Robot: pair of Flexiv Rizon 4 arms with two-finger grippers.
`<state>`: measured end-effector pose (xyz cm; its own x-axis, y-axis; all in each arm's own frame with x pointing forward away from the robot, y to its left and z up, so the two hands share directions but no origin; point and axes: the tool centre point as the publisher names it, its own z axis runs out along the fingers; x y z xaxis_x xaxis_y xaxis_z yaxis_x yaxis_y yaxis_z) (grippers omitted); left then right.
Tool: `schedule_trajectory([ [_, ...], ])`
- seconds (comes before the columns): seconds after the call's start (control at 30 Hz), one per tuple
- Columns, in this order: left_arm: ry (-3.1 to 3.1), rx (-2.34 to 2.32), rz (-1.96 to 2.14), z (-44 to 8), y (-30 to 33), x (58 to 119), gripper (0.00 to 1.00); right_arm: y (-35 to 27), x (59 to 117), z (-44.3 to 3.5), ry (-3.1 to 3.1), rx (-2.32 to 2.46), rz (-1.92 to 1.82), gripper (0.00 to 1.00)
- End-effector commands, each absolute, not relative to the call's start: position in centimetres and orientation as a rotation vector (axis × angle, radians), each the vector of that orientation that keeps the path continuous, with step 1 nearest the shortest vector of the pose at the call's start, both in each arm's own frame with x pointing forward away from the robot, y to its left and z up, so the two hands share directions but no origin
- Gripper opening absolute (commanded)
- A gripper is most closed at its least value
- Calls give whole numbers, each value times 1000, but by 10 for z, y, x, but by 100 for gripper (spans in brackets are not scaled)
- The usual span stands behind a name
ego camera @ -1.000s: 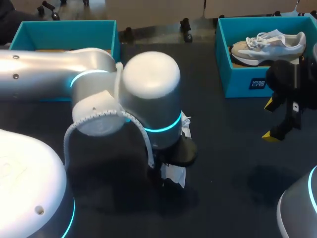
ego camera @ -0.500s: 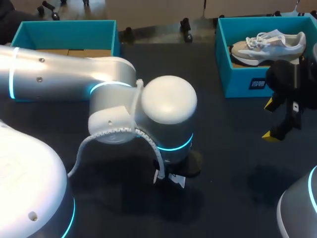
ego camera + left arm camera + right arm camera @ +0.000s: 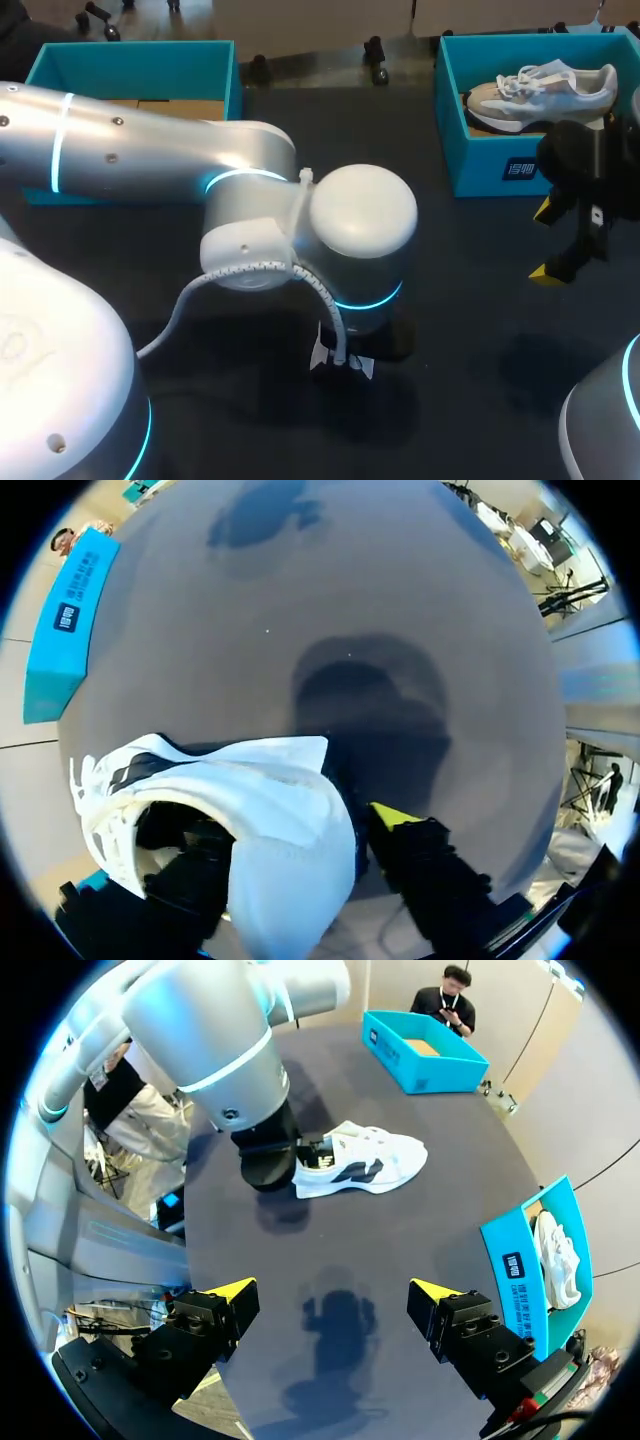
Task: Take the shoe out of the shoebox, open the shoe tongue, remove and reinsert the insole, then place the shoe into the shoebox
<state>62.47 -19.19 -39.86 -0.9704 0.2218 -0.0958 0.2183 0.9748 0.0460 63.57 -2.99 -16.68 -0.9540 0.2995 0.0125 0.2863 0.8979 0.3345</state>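
While left arm (image 3: 360, 230) slid right, shoe (image 3: 360, 1160) held

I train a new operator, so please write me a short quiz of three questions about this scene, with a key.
1. True or false: the right gripper is open and empty.
2. Which part of the shoe does the left gripper clamp? A the toe; B the heel; C the laces.
3. How many shoes lie in the right box?
Key: 1 true; 2 B; 3 one.
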Motion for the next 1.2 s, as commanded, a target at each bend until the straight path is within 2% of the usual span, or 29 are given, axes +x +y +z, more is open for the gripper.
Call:
schedule_trajectory([
  [0.03, 3036, 340, 67, -406, -194, 626, 0, -28, 638, -168, 3027, 468, 518, 100],
  [0.47, 3079, 375, 111, -403, -179, 625, 0, -28, 638, -168, 3027, 468, 518, 100],
  [1.2, 3077, 414, 93, -301, -155, 639, 0, -28, 638, -168, 3027, 468, 518, 100],
])
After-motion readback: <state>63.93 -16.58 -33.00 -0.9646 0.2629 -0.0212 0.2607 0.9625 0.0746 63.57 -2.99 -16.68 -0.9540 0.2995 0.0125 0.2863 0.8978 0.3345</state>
